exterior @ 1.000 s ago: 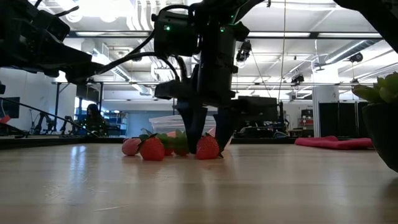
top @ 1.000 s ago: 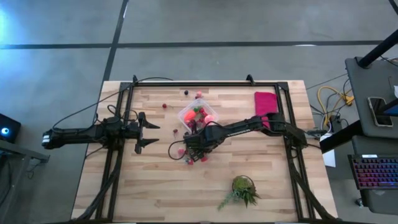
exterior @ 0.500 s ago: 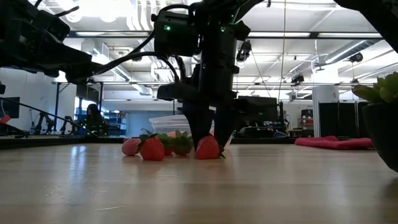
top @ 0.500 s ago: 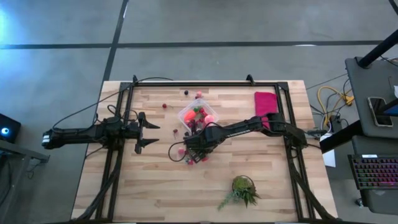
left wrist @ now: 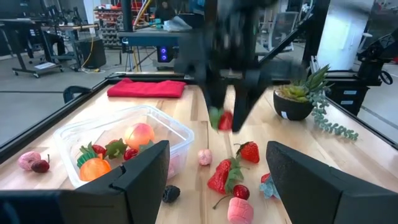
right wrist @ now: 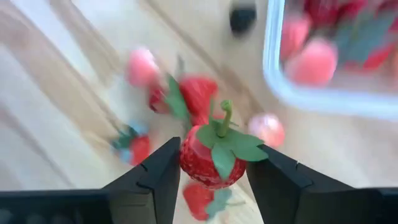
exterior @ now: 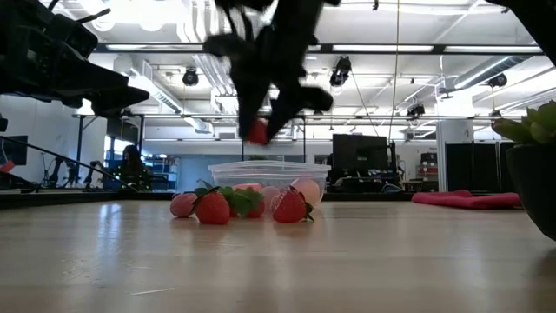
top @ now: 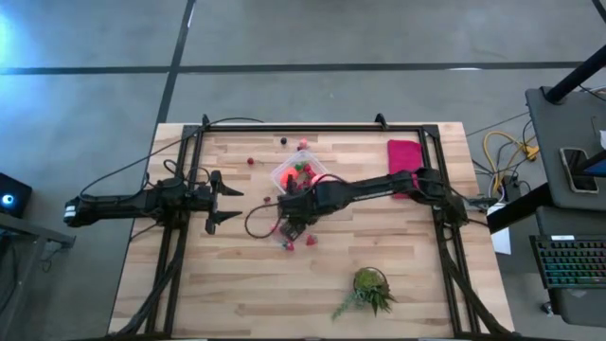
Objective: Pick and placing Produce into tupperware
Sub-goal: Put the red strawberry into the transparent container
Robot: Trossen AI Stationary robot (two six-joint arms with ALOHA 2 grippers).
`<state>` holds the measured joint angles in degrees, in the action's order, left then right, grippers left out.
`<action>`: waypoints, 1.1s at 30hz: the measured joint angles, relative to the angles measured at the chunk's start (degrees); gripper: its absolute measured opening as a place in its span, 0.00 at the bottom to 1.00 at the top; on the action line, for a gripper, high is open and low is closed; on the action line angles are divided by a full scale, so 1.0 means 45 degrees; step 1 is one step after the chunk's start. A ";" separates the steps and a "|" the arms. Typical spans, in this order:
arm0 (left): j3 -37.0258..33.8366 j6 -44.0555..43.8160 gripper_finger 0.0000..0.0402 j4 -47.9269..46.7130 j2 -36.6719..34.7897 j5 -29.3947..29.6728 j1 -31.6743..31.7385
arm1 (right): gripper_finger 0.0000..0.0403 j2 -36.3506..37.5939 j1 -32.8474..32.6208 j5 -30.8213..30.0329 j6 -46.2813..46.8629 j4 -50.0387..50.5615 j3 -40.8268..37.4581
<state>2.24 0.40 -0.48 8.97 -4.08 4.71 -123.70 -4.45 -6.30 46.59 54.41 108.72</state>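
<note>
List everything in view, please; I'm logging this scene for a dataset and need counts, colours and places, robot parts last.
held strawberry: one, red with green leaves, lifted off the table between the right gripper's fingers.
loose produce: several, red and pink, in a heap on the table beside the tupperware; a few more sit toward the far edge.
tupperware: one, clear, mid-table, already holding red, pink and orange pieces.
cloth: one, magenta, flat, far right of the table.
plant: one, green and spiky, near edge of the table.
table: one, light wood.
left gripper: open, waiting at the table's left.
right gripper: shut on the strawberry, beside the tupperware.
</note>
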 joint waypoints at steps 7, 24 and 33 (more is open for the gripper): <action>0.0000 0.0001 0.64 -0.0005 0.0006 -0.0003 0.0000 | 0.41 -0.0202 0.1528 -0.0626 -0.1259 0.0121 0.1773; 0.0000 -0.0002 0.64 0.0001 0.0006 -0.0002 0.0000 | 0.48 -0.0451 0.3132 0.0397 -0.1405 0.0737 0.0785; 0.0000 -0.0003 0.64 -0.0002 0.0001 -0.0005 -0.0004 | 0.48 -0.0424 0.2961 0.0719 -0.1138 0.0729 0.0788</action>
<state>2.24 0.39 -0.49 8.97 -4.10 4.69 -125.61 8.87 -3.06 41.47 57.69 112.26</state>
